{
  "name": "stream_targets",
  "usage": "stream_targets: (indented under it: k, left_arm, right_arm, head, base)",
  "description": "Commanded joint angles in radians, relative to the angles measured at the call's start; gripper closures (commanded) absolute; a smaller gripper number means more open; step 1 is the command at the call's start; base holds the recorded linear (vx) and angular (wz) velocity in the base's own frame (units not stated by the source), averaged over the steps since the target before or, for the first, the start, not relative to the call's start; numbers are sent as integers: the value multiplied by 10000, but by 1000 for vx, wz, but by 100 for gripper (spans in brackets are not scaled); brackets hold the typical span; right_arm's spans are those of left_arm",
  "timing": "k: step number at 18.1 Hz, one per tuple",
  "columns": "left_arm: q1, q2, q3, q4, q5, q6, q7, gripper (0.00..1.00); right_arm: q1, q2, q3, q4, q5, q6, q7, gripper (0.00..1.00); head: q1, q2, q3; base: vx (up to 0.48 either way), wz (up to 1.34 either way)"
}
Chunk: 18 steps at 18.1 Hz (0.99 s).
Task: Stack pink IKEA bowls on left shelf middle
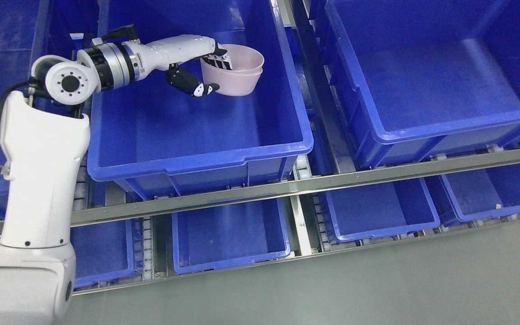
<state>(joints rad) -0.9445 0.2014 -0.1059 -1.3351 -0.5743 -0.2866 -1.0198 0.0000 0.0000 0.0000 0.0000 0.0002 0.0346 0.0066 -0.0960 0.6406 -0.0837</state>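
Two pink bowls (237, 74) are nested one inside the other at the back of a large blue bin (197, 140) on the middle shelf level. My left hand (210, 74) reaches into that bin from the left. Its fingers (218, 61) hook over the near rim and into the top bowl, while the thumb (194, 85) presses on the outer wall below. The hand is shut on the pink bowls. Whether the stack rests on the bin floor or hangs just above it is unclear. My right arm does not show.
A second large blue bin (440, 85) stands to the right, beyond a metal divider (318, 90). A metal shelf rail (287, 189) runs across the front. Smaller blue bins (230, 234) sit on the lower level. Grey floor (377, 289) lies below.
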Motion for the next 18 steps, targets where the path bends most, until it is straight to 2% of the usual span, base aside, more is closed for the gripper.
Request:
stream_targets:
  k: [1, 2, 4, 8, 10, 11, 12, 13, 16, 18]
  left_arm:
    - [164, -435, -199, 6, 52, -18, -49, 70]
    - [134, -419, -153, 6, 52, -18, -34, 58]
    - [118, -358, 91, -9, 52, -18, -33, 41]
    - [-34, -540, 1377, -86, 128, 89, 149, 17]
    - [-189, -1334, 2312, -56, 312, 120, 1004, 11]
    - [-143, -1840, 2772, -25, 465, 120, 1723, 8]
    - [-82, -1840, 3005, 36, 618, 136, 2657, 6]
    - [55, -1840, 2703, 279, 1014, 288, 3760, 1]
    - [87, -1840, 1660, 803, 4686, 1862, 7851, 0]
    - [255, -1840, 1275, 773, 5419, 2389, 10505, 0]
  right_arm:
    - [291, -175, -107, -337, -2, -8, -4, 0]
    - [291, -175, -107, -337, -2, -8, -4, 0]
    - [291, -175, -107, -337, -2, -8, -4, 0]
    - [291, -175, -107, -337, -2, -8, -4, 0]
    - [291, -175, -107, -337, -2, 7, -4, 0]
    - [291, -175, -107, -337, -2, -8, -4, 0]
    - [291, -175, -107, -337, -2, 7, -4, 0]
    - [291, -175, -107, -337, -2, 7, -4, 0]
    - [291, -175, -107, -337, -2, 7, -4, 0]
    - [291, -175, -107, -337, -2, -8, -4, 0]
  head:
    - [0, 0, 0]
    - [0, 0, 0]
    - [0, 0, 0]
    - [0, 0, 0]
    - [0, 0, 0]
    - [0, 0, 0]
    - [0, 0, 0]
    - [0, 0, 0]
    - [0, 0, 0]
    - [0, 0, 0]
  base:
    - [0, 0]
    - [0, 0]
    - [0, 0]
    - [0, 0]
    - [0, 0]
    - [0, 0]
    - [0, 0]
    - [0, 0]
    - [0, 0]
    - [0, 0]
